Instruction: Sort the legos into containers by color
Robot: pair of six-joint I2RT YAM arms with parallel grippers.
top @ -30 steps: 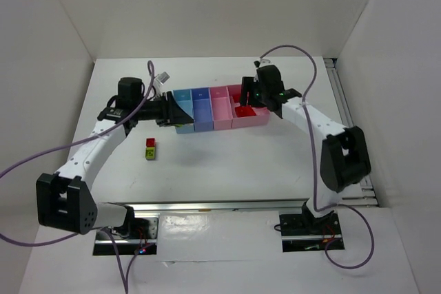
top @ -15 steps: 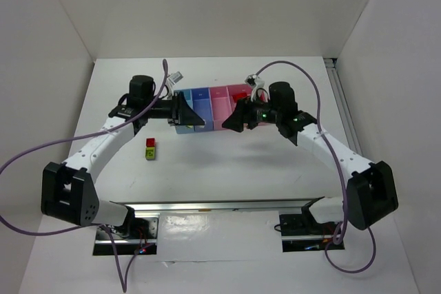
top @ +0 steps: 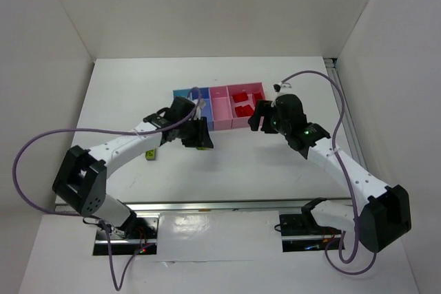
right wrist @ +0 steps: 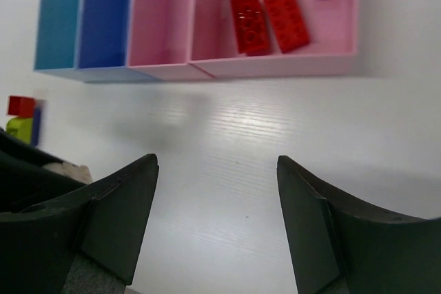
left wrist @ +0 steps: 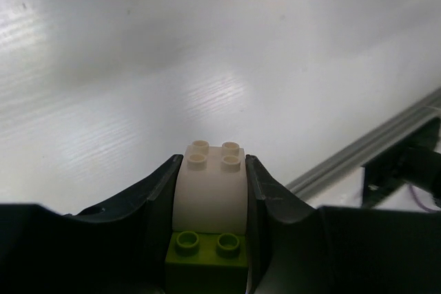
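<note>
Left tool (left wrist: 212,177) snug around pale brick (left wrist: 209,201); right tool (right wrist: 215,170) wide apart.

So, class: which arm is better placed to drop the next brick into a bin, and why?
Left. The left end effector grips a pale brick with a yellow-green brick; the right end effector is open and empty.

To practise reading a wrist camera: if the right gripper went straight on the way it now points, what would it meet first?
The right gripper, jaws open and empty, would probably meet the bare white table first, short of the wide pink bin; depth is unclear.
</note>
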